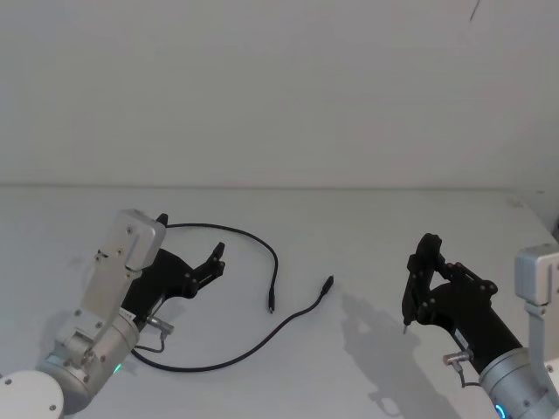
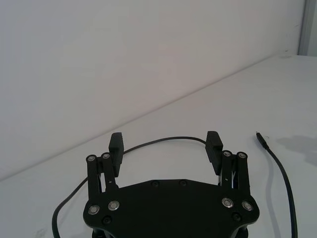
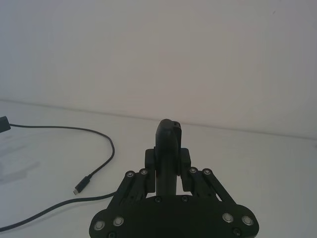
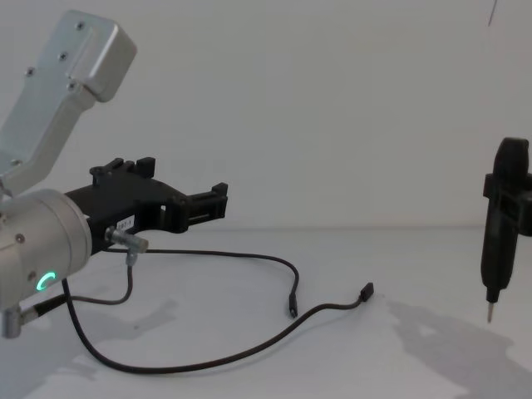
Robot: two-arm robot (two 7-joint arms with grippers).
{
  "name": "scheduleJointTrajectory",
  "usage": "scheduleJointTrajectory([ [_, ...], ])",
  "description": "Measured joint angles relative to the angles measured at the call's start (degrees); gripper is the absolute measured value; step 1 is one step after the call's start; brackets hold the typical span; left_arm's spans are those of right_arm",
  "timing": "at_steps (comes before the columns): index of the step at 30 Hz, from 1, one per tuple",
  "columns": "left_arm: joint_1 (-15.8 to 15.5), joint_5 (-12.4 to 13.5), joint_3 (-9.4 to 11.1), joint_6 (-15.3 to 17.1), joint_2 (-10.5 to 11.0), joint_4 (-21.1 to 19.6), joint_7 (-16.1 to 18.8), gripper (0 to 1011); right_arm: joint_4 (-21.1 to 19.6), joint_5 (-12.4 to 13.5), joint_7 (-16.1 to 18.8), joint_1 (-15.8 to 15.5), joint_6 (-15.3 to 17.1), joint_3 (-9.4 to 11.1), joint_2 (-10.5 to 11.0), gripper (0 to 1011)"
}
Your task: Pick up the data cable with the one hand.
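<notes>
Data cable (image 1: 276,262) lies loose on the white bench (image 1: 367,218), a thin black cord curling in an open loop beneath and beyond the left pincer (image 1: 189,234). Its two small plugs (image 1: 328,283) rest near each other, off that pincer's right side. Black and angular, the left pincer hangs above the bench with its fingers (image 2: 116,144) spread wide, released and apart from the cord. In the left wrist view, one arc of the cable runs across the bench just past its fingertips. The right pincer (image 1: 425,249) is held well apart from the left pincer, beyond the plugs on the robot's right. It is closed on a black screwdriver-like tool, and it is clear of the cord.
</notes>
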Motion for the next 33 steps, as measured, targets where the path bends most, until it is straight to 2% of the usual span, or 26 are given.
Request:
scheduleJointTrajectory([
  [24, -0.04, 0.0, 0.02, 0.03, 0.05, 0.0, -0.23, 1001, 0.0, 0.0, 0.0, 0.0, 0.0, 0.0, 0.0, 279],
  [33, -0.76, -0.66, 0.75, 1.47, 1.2, -0.12, -4.15, 1001, 0.0, 0.0, 0.0, 0.0, 0.0, 0.0, 0.0, 279],
])
